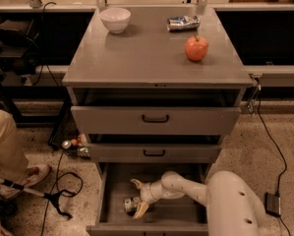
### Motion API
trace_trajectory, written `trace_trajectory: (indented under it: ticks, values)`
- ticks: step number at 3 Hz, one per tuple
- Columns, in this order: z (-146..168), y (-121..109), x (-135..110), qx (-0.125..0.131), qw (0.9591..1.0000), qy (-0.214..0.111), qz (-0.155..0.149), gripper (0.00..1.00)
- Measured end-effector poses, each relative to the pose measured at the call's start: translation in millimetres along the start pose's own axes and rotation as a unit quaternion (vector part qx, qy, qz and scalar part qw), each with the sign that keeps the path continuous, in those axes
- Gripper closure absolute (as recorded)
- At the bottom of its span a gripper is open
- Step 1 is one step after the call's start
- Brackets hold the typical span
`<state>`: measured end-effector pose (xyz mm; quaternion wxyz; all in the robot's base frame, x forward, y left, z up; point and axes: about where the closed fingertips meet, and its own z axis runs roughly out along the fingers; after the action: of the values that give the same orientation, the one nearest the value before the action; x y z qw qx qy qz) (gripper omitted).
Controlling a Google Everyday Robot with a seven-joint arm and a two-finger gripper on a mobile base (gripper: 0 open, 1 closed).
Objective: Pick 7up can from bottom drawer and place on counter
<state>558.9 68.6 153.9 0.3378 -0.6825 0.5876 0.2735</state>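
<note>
Down inside the bottom drawer [171, 219], your end effector [135, 198] sits low over the grey floor with its two fingers spread apart, gripping nothing. Right at its fingertips, on the side away from the arm, you can see the 7up can [130, 204] lying on the drawer floor, close against the nearer finger [140, 209]; whether they touch, you cannot tell. Well above the end effector, past the two upper drawers [155, 119], the worktop [151, 58] carries a white bowl [115, 19], a crushed can [183, 22] and a red apple [196, 47]. Further out on the can's side of the end effector, a person's leg [6, 141] shows.
</note>
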Motion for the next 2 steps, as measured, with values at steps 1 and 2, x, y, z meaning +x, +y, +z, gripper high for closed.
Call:
trace_trajectory:
  ticks: [1, 2]
  values:
    - [11.3, 1.8, 8.4, -0.004, 1.0, 0.004, 0.002, 0.14]
    - [13.4, 4.3, 14.1, -0.006, 0.9999, 0.013, 0.001, 0.37]
